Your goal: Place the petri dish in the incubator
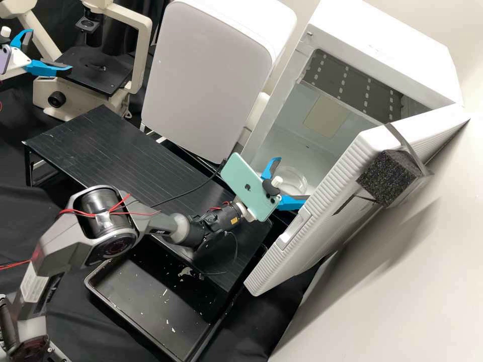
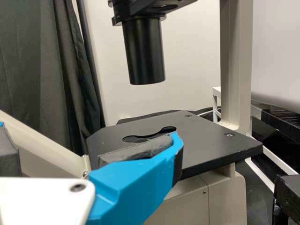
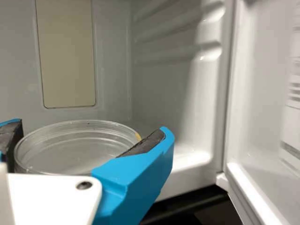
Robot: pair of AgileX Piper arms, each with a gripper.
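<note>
Pincer of the right arm [image 3: 93, 128]: closed on the petri dish [image 3: 75, 146], judging by the two pads, which lie against opposite sides of the rim. Pincer of the left arm [image 1: 49, 50]: spread and without a load, positioned beside the microscope [image 1: 93, 70], well apart from the work. The right arm is therefore the nearer one and the one to use.

Governing relation: the dish lies between the right fingers and projects ahead of them, toward the back wall [image 3: 112, 75] of the incubator [image 1: 382, 45]. Being round, the dish has no long axis to align; its flat face is the reference and appears about level. In the high view, dish and fingers are at the mouth of the incubator, near the open door [image 1: 312, 231]. The pictures do not show whether the underside touches the incubator floor.

Step in hand, as judged: insertion, with the dish grasped and release not yet made. The next move should advance the dish straight along the line from pincer to back wall, keeping the face level and the outer finger off the door. Lower it until fully supported, then part the fingers evenly.

Caution: release too close to the front edge may let the dish tip outward. Uneven opening may drag the smooth rim sideways with one pad.
</note>
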